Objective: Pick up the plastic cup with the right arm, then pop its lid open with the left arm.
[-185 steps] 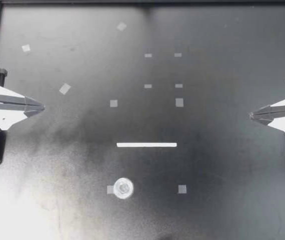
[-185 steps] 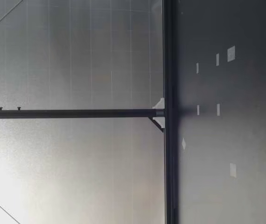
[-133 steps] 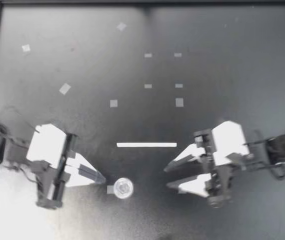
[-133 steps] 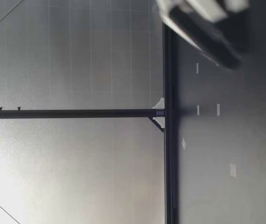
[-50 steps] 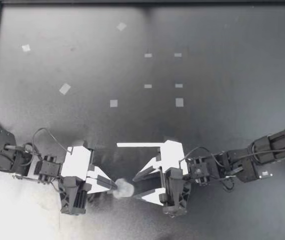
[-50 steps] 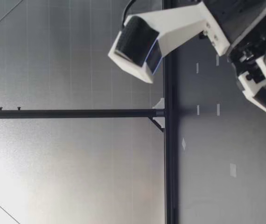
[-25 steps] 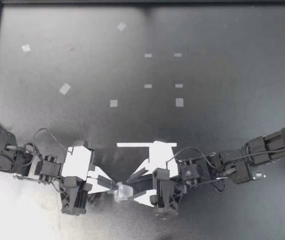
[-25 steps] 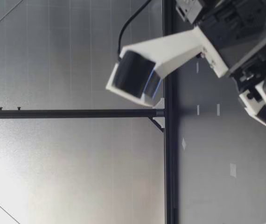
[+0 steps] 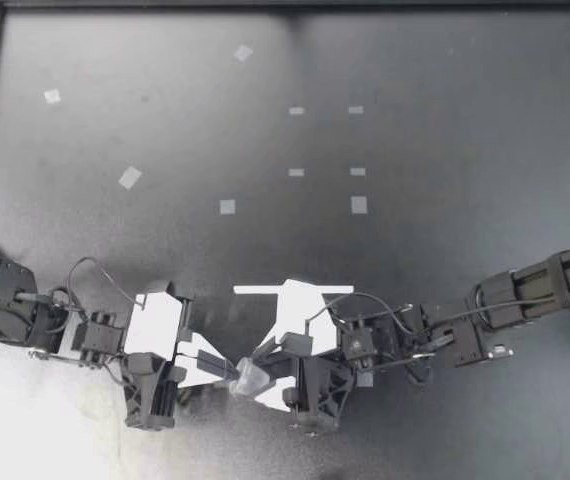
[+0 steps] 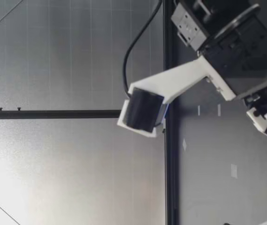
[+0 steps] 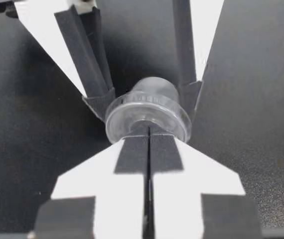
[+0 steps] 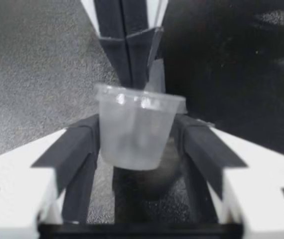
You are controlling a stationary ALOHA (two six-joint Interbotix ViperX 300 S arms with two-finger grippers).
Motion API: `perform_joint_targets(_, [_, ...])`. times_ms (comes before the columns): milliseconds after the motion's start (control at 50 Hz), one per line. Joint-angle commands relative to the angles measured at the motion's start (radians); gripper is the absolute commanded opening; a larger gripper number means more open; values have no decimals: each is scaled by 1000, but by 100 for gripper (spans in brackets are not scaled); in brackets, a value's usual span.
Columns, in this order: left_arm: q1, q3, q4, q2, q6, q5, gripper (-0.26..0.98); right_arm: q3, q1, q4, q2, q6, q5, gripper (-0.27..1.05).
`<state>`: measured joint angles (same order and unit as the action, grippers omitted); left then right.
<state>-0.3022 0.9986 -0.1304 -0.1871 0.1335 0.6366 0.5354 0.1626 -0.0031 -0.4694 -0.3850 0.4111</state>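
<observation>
Cup point(image 9: 249, 380) between right gripper's closing fingers; left gripper point(image 9: 231, 368), closed tight, touches its rim.

Near the front of the table point(image 9: 445, 150), the cup point(image 9: 249, 378) sits between the fingers of our right gripper point(image 9: 265, 375), one finger touching each side. Our left gripper point(image 9: 227, 367) meets it from the opposite side, closed tips against its rim. The strip point(image 9: 257, 289) lies just behind them, and the tape squares point(image 9: 227, 207) lie farther back.

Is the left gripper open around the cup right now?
No, the left gripper is closed, its fingers pressed together with their tips against the rim of the clear cup.
</observation>
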Motion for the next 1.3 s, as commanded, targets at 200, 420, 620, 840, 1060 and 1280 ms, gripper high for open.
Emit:
perform_joint_targets(200, [3,-8,-2,14,5,8,-13,12,-6,-3,46,-2,-14,38])
perform_joint_targets(420, [3,11,-2,118,0,12,-13,46,-6,-12,89,14,26,36])
perform_joint_targets(620, [9,126,-140,339,63,156,-13,156,-6,-63,163,71,420,36])
perform_joint_targets(840, [0,170,-138,403,469,204,-3,344,-11,-31,169,202,1000,36])
perform_joint_targets(1060, [-2,57,-43,316,862,202,47,333,-23,-14,138,308,1022,36])
perform_joint_targets(1280, [0,-18,-44,219,1019,245,70,301,-31,-15,144,423,951,36])
